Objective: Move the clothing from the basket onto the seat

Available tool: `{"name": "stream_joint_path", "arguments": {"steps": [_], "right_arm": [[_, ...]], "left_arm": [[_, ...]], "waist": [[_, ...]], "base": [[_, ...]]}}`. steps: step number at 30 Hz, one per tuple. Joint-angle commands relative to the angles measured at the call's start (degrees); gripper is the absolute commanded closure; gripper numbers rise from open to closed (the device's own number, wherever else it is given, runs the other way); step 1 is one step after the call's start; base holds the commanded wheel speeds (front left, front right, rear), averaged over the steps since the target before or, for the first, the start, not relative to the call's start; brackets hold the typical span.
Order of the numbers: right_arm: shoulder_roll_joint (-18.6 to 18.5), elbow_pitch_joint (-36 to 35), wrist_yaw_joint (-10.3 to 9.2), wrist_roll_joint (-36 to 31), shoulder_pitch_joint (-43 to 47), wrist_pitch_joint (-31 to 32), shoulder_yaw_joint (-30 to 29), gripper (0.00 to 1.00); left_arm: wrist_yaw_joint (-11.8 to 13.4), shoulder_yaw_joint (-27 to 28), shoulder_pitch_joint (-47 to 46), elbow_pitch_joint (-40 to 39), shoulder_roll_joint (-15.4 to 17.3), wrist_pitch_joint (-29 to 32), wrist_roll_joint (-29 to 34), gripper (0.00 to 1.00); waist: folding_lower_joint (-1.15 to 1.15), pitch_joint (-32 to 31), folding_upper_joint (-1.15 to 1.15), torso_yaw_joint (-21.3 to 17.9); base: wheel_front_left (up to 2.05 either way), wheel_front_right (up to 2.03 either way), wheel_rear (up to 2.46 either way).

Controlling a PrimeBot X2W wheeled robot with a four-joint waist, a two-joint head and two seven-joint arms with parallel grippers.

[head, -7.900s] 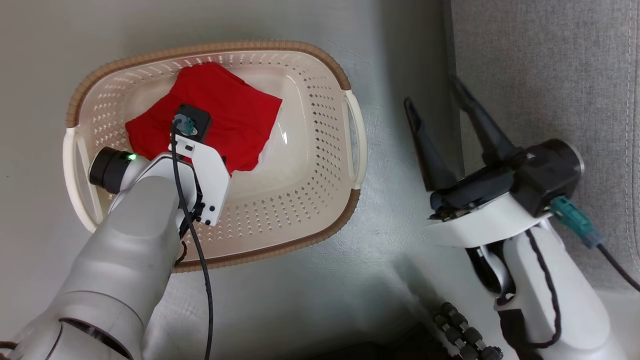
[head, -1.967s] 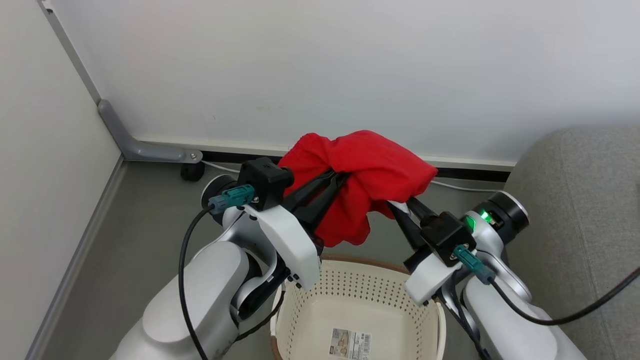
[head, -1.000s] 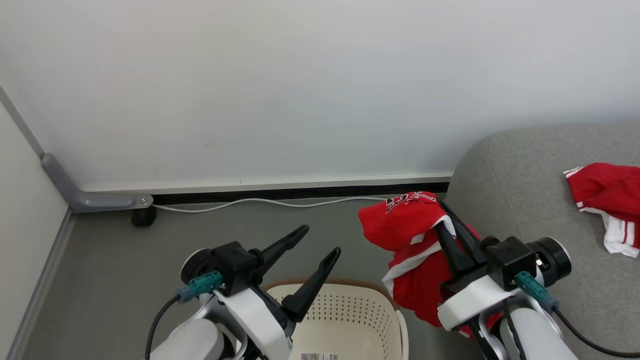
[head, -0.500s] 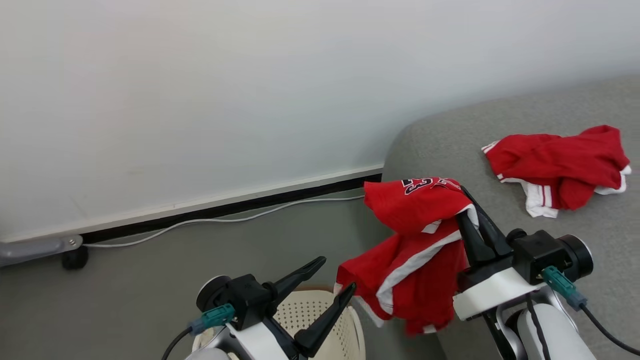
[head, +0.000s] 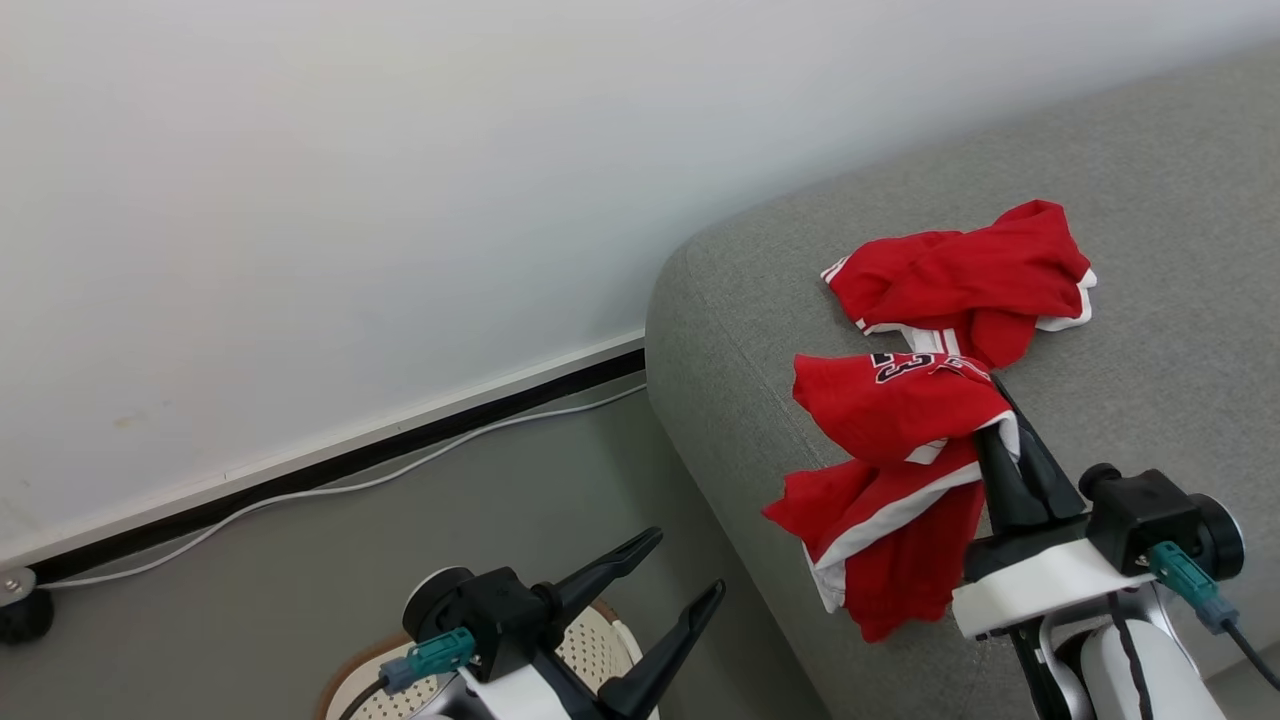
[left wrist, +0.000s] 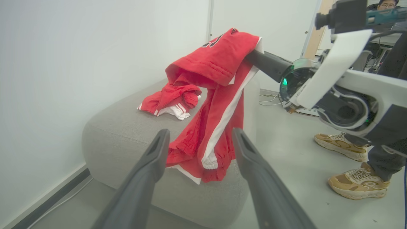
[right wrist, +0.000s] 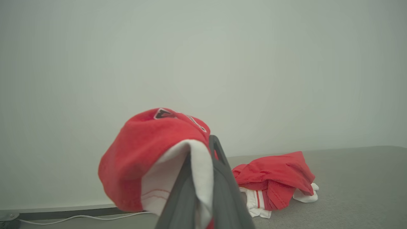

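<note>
The right hand [head: 1003, 450] is clamped on a red garment [head: 900, 460], the cloth draped over its fingers, its hem seemingly brushing the near edge of the grey sofa [head: 1150, 200]. Another red piece [head: 960, 280] lies just beyond. The left hand [head: 683, 565] hangs wide and empty above the basket [head: 345, 690]. Looks like drop-off time: next, carry it further in, lower, release, and pull clear without snagging.

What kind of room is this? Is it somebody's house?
Probably a test room or lab, not a home: a grey sofa stands by a bare white wall, a cable runs along the plain floor, and a person's shoes wait nearby.
</note>
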Motion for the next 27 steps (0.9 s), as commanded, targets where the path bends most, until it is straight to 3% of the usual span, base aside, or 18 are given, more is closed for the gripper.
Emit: {"name": "stream_joint_path", "arguments": {"steps": [1,14,27], "right_arm": [[0.33,-2.13,0.16,0.64,-0.93,-0.34,0.44,1.0],[0.34,0.08,0.16,4.12,-4.93,-0.34,-6.99,1.0],[-0.9,9.63,0.16,10.97,-25.02,-0.34,-18.33,1.0]], "left_arm": [[0.51,1.76,-0.96,-1.53,0.75,-0.27,0.43,0.0],[0.28,0.23,-1.61,-1.59,-0.03,0.36,0.2,0.0],[-0.44,-0.85,-7.54,-2.06,0.79,1.94,1.53,0.0]], "waist": [[0.0,-0.11,0.0,-0.53],[0.0,2.21,0.0,0.78],[0.0,14.42,0.0,5.51]], "base": [[0.0,0.0,0.0],[0.0,0.0,0.0],[0.0,0.0,0.0]]}}
